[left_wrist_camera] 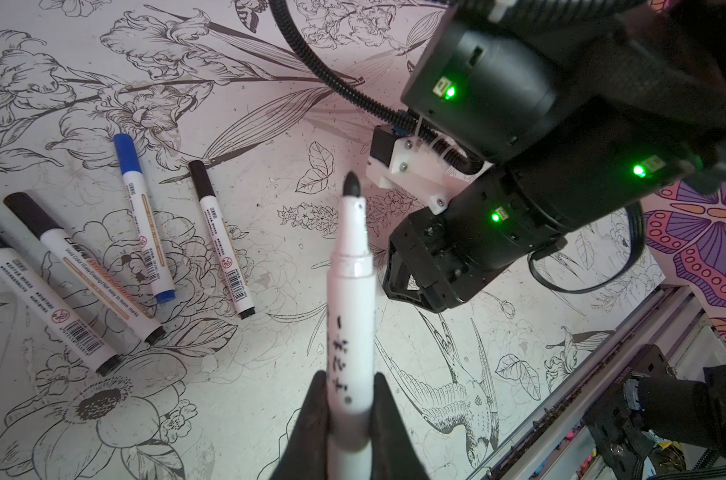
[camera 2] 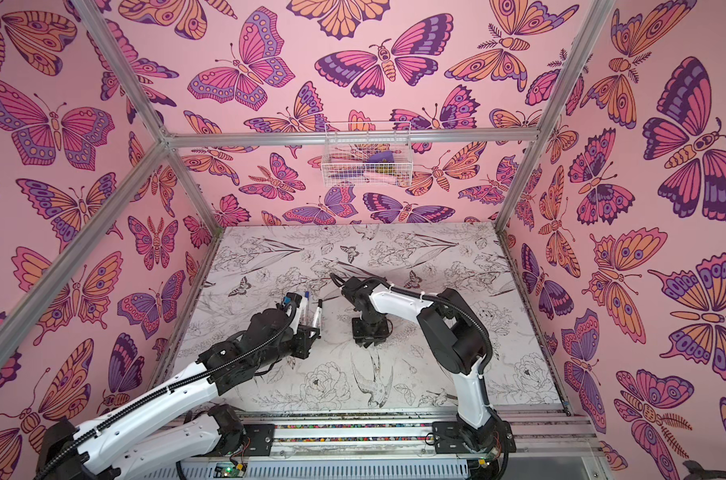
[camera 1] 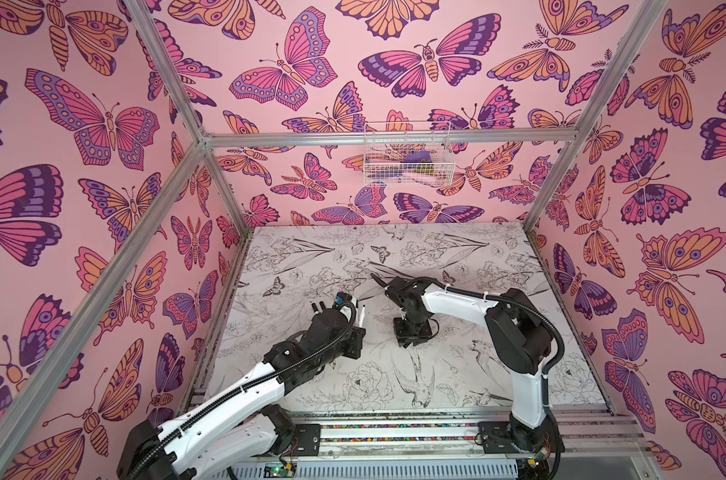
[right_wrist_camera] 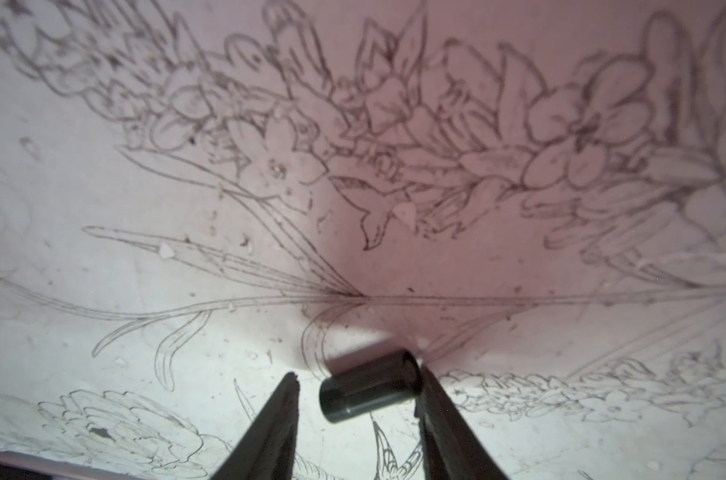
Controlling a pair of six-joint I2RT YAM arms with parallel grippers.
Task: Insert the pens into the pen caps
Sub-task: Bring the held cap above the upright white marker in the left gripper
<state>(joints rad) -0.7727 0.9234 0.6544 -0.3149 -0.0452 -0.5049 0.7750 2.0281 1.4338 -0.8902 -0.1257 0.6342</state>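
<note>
left jaws: pinching pen (left_wrist_camera: 350, 299) (dark tip bare) | right jaws: spread around black cap (right_wrist_camera: 369, 388), one seemingly touching it

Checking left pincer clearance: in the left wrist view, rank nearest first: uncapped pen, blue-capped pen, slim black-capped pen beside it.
1. uncapped pen, in the left pincer.
2. slim black-capped pen, on the table.
3. blue-capped pen, just beyond.

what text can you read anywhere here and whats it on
"Vivid Color | Easy Erasing | Not easy to leave marks": on the big black-capped pen.
Small print and barcodes on the other lying pens: too small to read.
Dark marks on the held pen: illegible.
</note>
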